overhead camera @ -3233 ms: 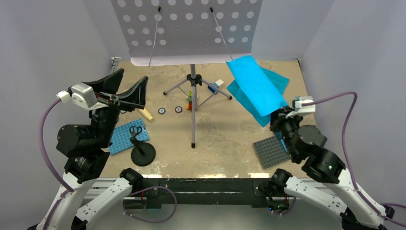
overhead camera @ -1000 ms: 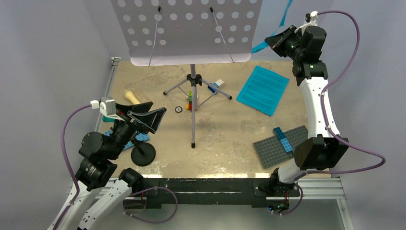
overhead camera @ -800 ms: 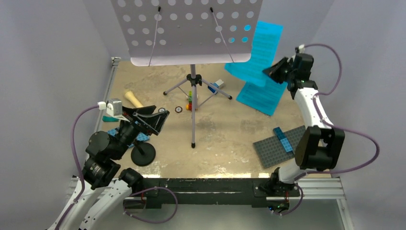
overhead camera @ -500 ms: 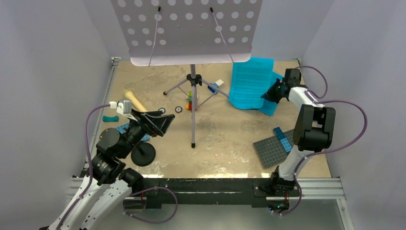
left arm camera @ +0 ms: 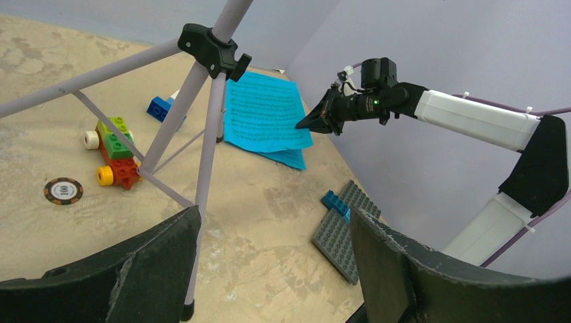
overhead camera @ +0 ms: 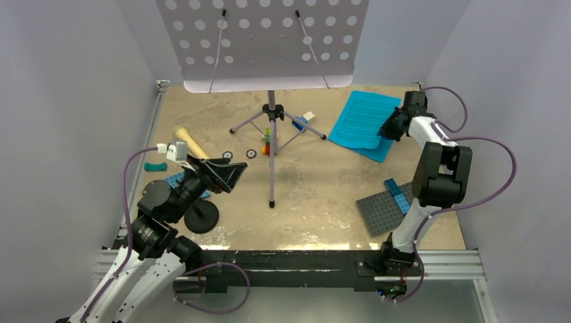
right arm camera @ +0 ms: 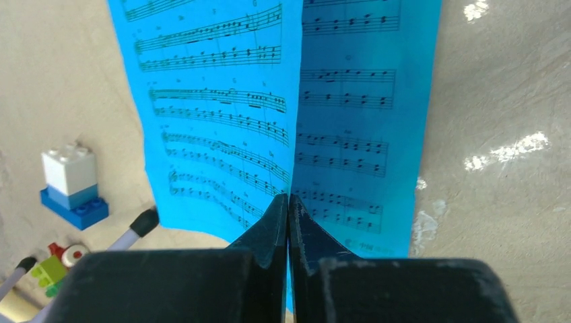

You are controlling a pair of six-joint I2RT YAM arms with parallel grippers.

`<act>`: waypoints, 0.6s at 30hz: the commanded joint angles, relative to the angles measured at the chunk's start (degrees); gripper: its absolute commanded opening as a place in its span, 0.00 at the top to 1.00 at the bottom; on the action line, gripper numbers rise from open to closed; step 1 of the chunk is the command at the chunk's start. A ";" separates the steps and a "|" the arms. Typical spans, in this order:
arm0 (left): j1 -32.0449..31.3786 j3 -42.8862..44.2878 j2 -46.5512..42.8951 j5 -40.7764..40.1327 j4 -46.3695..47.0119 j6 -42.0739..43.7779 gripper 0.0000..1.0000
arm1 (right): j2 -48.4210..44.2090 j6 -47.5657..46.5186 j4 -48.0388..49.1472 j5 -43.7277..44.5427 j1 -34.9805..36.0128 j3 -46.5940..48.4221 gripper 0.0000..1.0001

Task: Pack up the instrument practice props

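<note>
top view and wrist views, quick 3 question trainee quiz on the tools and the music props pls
1. True or false: the left tool is shut.
2. What does the right tool pinch? A nothing; B a teal sheet-music page; C the left tool.
3. In the top view, on which side of the tripod does the cream toy microphone lie?

Key: 1 false, it is open and holds nothing. 2 B, shut on the page's edge. 3 left.
</note>
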 commanded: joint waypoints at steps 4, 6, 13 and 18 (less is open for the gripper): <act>-0.28 0.38 -0.49 -0.68 -0.72 0.45 0.13 | -1.73 -1.74 -1.64 2.46 -0.53 2.87 0.37; -0.28 0.46 -0.20 -1.59 -1.43 0.59 0.12 | -6.27 -1.00 -1.26 2.99 -0.30 3.41 0.18; -0.24 3.14 2.88 -7.54 -9.34 -0.18 0.04 | -26.56 0.28 4.33 5.41 6.43 -4.78 0.09; -0.19 5.83 7.12 -12.83 -17.63 -3.80 0.01 | -41.88 1.06 12.94 13.69 19.92 -21.08 0.09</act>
